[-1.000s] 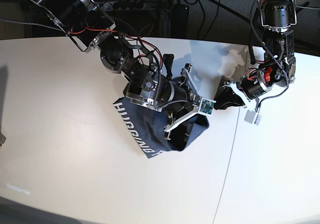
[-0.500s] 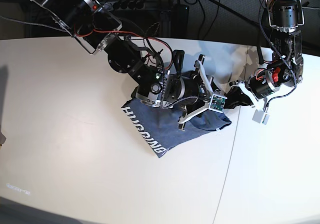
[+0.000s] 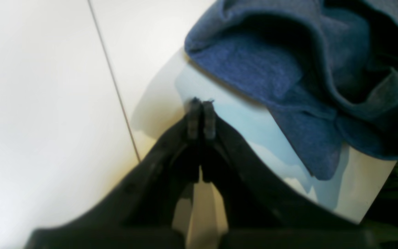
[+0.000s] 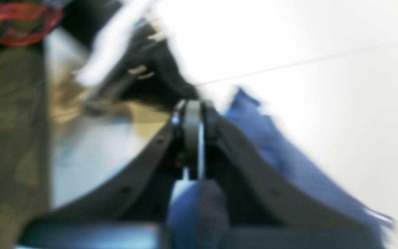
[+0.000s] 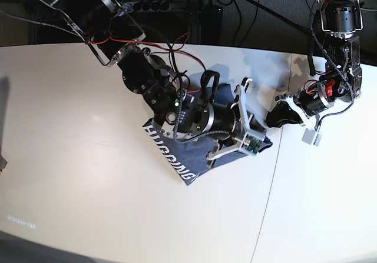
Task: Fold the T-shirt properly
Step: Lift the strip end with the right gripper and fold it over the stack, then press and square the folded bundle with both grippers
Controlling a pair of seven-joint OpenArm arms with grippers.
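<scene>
Mid-fold: right pincer (image 4: 192, 114) pressed together over the bunched T-shirt (image 5: 177, 157), left pincer (image 3: 201, 116) together, empty; next, smoothing needed.

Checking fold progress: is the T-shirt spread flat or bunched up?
Bunched up. The T-shirt lies in a small rumpled heap on the table, with deep folds visible in the left wrist view.

Right wrist view is smeared with blur; the right arm (image 5: 206, 119) covers most of the T-shirt (image 5: 177, 157), lettering cut short.
</scene>
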